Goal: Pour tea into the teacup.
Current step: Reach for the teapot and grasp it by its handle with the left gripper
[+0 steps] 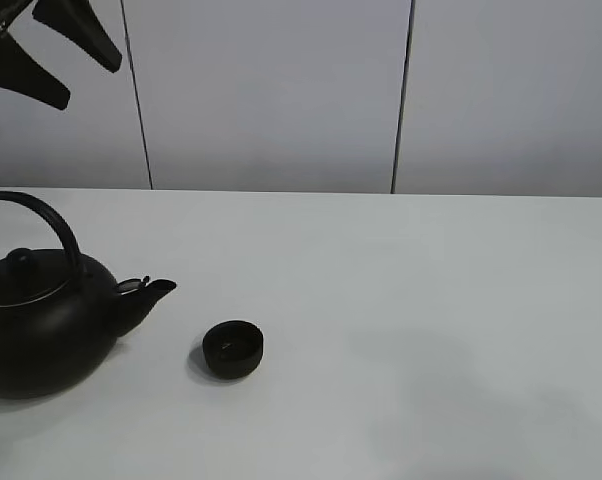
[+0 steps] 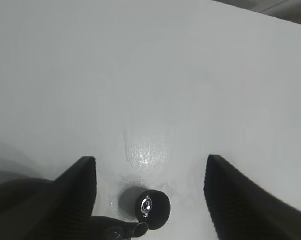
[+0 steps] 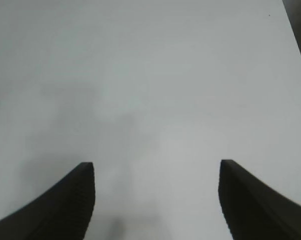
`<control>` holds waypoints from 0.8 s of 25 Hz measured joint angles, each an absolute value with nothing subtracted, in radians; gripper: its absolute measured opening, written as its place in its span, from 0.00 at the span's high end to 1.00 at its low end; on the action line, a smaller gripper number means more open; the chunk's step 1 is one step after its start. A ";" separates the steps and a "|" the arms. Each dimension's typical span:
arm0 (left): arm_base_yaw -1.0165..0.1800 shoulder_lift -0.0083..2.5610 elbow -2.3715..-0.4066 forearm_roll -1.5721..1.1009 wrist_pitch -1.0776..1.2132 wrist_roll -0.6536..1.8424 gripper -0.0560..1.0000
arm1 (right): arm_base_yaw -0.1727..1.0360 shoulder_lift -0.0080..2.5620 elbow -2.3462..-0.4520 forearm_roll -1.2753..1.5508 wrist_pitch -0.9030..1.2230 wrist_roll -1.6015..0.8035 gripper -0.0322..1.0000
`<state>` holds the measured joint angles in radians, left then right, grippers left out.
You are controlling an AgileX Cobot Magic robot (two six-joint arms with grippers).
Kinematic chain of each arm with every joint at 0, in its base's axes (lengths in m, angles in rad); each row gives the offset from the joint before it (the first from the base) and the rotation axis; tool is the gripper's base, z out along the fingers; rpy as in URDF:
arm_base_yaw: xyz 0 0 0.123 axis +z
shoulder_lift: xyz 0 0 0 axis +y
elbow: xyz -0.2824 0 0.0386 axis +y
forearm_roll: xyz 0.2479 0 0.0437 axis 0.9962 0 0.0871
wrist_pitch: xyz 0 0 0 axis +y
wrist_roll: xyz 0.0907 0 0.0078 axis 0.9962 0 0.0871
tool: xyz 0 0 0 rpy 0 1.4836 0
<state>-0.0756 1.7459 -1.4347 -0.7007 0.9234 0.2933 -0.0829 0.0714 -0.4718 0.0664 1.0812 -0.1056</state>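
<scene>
Your left fingers (image 2: 78, 195) stand wide apart with nothing between the pads. Your right fingers (image 3: 75, 200) are just as wide and also empty.

In the left wrist view, the tip of the teapot's short spout (image 2: 125, 231) lies nearest you, low in the gap between the left fingers. Just past it is the small, round, matte-black teacup (image 2: 145, 207), upright, close to the spout and not touching it. Beyond the cup there is only the bare white tabletop (image 2: 155, 75). Ahead of your right fingers there is nothing but that same tabletop.

You have gripped nothing, so judge this as the reach for the pot, with pouring not yet begun. Next, bring the left fingers down and back onto the arched handle (image 1: 51, 215) of the big, round, black teapot (image 1: 41, 330). Close squarely across the handle, since the pot looks heavy and could swing. Then lift it and tip the spout over the cup.

The left arm hangs high above the teapot with its fingers pointing down. The right arm is out of the high view, so its pose can't be read there.
</scene>
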 joint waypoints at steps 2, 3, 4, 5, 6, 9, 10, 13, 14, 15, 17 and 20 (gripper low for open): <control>-0.076 1.746 -1.435 -0.701 0.906 0.293 0.51 | -0.083 0.071 -0.472 0.066 1.081 -0.106 0.50; -0.076 1.746 -1.435 -0.701 0.904 0.293 0.51 | -0.083 0.071 -0.472 0.066 1.081 -0.106 0.50; -0.076 1.746 -1.435 -0.701 0.901 0.293 0.51 | -0.083 0.071 -0.472 0.066 1.081 -0.106 0.50; -0.076 1.746 -1.435 -0.701 0.900 0.293 0.51 | -0.083 0.071 -0.472 0.066 1.081 -0.106 0.50; -0.076 1.746 -1.435 -0.701 0.898 0.293 0.51 | -0.083 0.071 -0.472 0.066 1.081 -0.106 0.50; -0.076 1.746 -1.435 -0.701 0.896 0.293 0.51 | -0.083 0.071 -0.472 0.066 1.081 -0.106 0.50; -0.076 1.746 -1.435 -0.701 0.896 0.293 0.51 | -0.083 0.071 -0.472 0.066 1.082 -0.106 0.50; -0.076 1.746 -1.435 -0.701 0.902 0.293 0.51 | -0.083 0.071 -0.472 0.066 1.082 -0.106 0.50; -0.076 1.746 -1.435 -0.701 0.905 0.293 0.51 | -0.083 0.071 -0.472 0.066 1.082 -0.106 0.50; -0.076 1.746 -1.435 -0.701 0.905 0.293 0.51 | -0.083 0.071 -0.472 0.066 1.082 -0.106 0.50; -0.076 1.746 -1.435 -0.701 0.905 0.293 0.51 | -0.083 0.071 -0.472 0.066 1.082 -0.106 0.50; -0.076 1.746 -1.435 -0.701 0.886 0.304 0.51 | -0.083 0.071 -0.472 0.066 1.082 -0.106 0.50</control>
